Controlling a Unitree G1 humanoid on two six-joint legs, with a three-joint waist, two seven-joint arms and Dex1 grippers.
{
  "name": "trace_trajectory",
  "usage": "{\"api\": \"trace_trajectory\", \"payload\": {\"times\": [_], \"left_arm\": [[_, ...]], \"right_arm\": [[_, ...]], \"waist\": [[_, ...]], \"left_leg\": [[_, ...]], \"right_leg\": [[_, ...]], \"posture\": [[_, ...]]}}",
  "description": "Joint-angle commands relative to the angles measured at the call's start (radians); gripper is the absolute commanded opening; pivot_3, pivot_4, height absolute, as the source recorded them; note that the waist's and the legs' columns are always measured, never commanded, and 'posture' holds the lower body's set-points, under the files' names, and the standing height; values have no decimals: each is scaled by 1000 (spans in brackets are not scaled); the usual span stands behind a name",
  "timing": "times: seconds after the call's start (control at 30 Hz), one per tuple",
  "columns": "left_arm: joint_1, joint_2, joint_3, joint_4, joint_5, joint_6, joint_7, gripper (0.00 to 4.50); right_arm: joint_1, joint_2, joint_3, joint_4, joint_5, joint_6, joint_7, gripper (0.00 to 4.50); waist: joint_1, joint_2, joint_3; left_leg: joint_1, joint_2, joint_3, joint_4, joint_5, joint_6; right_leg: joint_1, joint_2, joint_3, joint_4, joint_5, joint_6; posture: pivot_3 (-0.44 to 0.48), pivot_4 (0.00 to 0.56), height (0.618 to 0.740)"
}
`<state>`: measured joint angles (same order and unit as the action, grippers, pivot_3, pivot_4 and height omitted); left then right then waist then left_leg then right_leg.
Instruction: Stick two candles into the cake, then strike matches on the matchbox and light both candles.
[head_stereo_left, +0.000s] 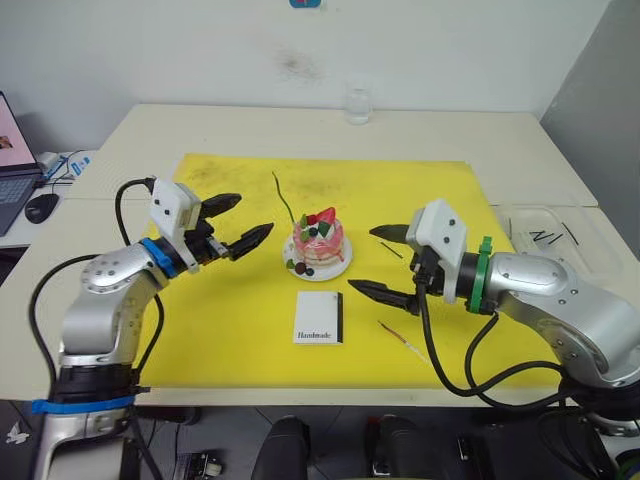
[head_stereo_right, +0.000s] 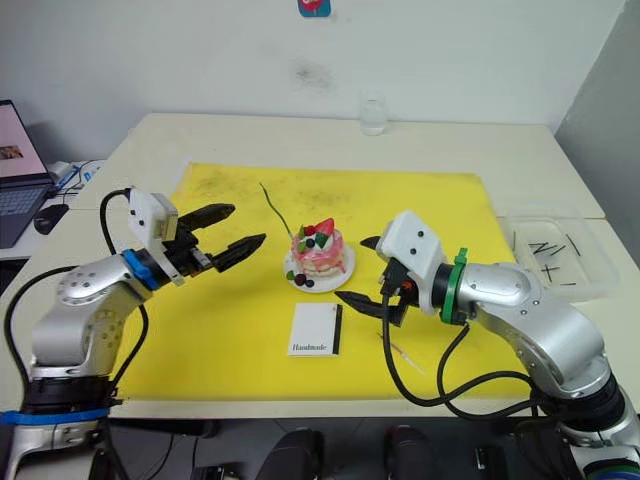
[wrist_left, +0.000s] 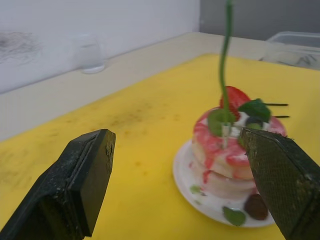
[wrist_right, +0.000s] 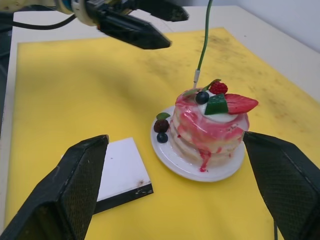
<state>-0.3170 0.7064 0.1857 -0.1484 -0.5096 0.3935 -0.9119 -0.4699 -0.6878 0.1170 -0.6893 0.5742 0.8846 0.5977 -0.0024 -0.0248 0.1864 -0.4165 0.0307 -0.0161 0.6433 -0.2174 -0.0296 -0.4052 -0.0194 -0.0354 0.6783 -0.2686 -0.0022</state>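
Yellow mat (head_stereo_left: 220, 340) covers most of the table, so there's plenty of room. Going from the left: left gripper (head_stereo_left: 240, 222) hangs spread and empty beside the cake (head_stereo_left: 318, 243), where the green candle (head_stereo_left: 284, 200) already stands, leaning back. Matchbox (head_stereo_left: 318, 317) lies just in front. Right gripper (head_stereo_left: 386, 262) is released too. Red candle (head_stereo_left: 403, 339) lies near the mat's front edge; looks thin and bendy, so I'd pinch it mid-length, gently.

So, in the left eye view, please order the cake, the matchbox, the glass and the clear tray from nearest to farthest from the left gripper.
From the left gripper:
1. Cake, just beyond its fingertips, mat centre.
2. Matchbox, at the mat's near side.
3. Glass, at the table's far edge.
4. Clear tray, off the mat, on the robot's right.
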Motion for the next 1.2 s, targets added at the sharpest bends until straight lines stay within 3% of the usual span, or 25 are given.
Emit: {"api": "trace_trajectory", "payload": {"times": [0.03,0.17,0.3,0.47,0.77,0.87,1.2], "left_arm": [[80,70,-42,-195,-79,72,-110,4478],[181,122,-119,-392,-139,118,-188,4478],[212,137,-184,-463,-132,106,-225,4478],[194,89,-236,-442,-89,70,-195,4478],[188,28,-287,-431,-23,16,-155,4478],[184,25,-299,-433,-5,2,-154,4500],[144,22,-313,-449,-15,35,-123,4500]], "right_arm": [[71,-74,-108,-64,36,9,40,4500],[227,-189,-174,-131,72,92,57,4500],[331,-239,-172,-175,57,111,39,4500],[386,-227,-90,-183,5,122,-20,4500],[404,-191,11,-156,-59,131,-71,4500],[415,-187,38,-151,-81,132,-83,3894],[413,-162,40,-187,-70,192,-90,315]], "waist": [[3,0,0],[5,0,0],[3,0,0],[1,1,0],[3,0,0],[3,0,0],[3,0,0]], "left_leg": [[0,0,0,0,0,0],[0,-1,0,-1,0,0],[1,0,0,0,0,0],[2,0,-1,0,0,0],[-1,-1,0,-1,0,0],[-1,-1,1,-1,0,0],[0,-1,-1,0,0,0]], "right_leg": [[0,-1,0,-1,0,0],[0,-3,1,-2,0,0],[0,-2,0,-1,-1,-1],[0,1,-2,1,-3,-6],[0,1,-1,-2,-2,-2],[0,1,-1,-2,-2,-1],[0,1,-2,-1,-2,-1]], "posture": [[0,150,740],[0,150,740],[0,150,740],[0,150,740],[0,150,740],[0,150,740],[0,150,740]]}}
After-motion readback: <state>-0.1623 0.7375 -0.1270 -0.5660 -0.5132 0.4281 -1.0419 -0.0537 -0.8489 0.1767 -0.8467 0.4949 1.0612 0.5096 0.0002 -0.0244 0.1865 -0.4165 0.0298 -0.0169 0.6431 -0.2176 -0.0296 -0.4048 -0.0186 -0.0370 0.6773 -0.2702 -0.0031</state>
